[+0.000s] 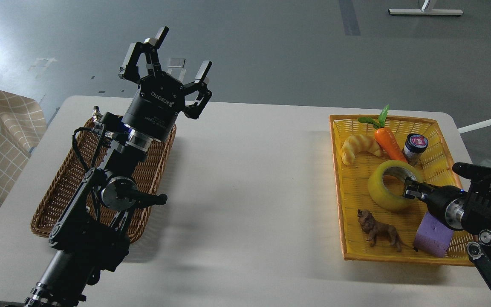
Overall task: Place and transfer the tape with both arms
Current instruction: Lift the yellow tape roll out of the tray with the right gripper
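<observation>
The yellow tape roll is in the yellow basket at the right, tilted and raised a little off the basket floor. My right gripper reaches in from the right edge and is shut on the roll's right wall, with one finger inside the core. My left gripper is open and empty, held high with its fingers pointing up and away, above the far end of the brown wicker basket at the left.
The yellow basket also holds a toy carrot, a croissant, a small jar, a toy lion and a purple foam block. The white table lies bare between the baskets.
</observation>
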`<state>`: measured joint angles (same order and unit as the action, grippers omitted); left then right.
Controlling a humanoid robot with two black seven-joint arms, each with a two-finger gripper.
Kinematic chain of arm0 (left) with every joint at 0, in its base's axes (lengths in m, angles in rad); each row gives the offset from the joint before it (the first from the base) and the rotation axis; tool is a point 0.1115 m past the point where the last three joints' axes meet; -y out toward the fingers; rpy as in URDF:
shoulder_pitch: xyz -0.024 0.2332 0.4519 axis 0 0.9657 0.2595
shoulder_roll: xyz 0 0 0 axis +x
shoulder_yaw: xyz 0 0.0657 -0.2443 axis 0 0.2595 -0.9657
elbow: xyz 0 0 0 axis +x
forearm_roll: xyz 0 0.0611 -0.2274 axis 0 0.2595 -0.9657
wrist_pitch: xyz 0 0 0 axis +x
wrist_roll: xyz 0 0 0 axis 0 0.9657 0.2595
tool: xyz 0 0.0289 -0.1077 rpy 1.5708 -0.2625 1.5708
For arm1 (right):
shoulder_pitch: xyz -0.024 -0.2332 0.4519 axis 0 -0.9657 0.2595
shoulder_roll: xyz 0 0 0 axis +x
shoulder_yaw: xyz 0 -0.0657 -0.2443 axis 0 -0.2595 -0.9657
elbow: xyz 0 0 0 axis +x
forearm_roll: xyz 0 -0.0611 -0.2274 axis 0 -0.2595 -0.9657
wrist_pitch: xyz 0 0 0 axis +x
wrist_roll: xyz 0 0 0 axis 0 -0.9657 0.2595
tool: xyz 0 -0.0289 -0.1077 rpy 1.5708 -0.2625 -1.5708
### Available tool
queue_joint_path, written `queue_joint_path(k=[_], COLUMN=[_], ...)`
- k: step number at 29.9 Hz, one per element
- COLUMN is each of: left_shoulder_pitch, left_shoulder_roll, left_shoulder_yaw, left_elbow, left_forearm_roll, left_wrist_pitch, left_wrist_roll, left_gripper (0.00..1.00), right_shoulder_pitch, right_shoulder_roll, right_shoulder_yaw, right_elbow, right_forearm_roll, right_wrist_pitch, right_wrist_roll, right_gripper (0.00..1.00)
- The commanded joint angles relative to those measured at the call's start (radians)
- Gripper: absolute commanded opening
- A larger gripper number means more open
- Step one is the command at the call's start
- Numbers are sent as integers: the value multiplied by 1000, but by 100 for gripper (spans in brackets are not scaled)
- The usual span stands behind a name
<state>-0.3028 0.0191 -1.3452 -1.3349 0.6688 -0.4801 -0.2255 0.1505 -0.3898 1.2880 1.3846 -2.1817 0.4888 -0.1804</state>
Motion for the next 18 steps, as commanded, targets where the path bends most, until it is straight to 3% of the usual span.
queue_joint_path(k=[1,9,18], left_shoulder_pitch=[2,4,2], left_shoulder_roll=[-1,-2,-2], left_shoulder_yaw=[0,0,0], left_elbow=[0,0,-1], left_forearm_roll=[0,0,2], left_wrist_pitch=[0,0,0], left_wrist_roll=[0,2,0], left_gripper=[98,98,98], right_shoulder_pitch=[-5,62,241], right_shoulder_roll=[-1,-1,43], right_shoulder_yaw=[23,83,44], right_elbow=[89,198,148], right_forearm_roll=[0,0,0], right_wrist_pitch=[0,0,0], right_wrist_roll=[-5,-5,-5], right_gripper=[28,28,28])
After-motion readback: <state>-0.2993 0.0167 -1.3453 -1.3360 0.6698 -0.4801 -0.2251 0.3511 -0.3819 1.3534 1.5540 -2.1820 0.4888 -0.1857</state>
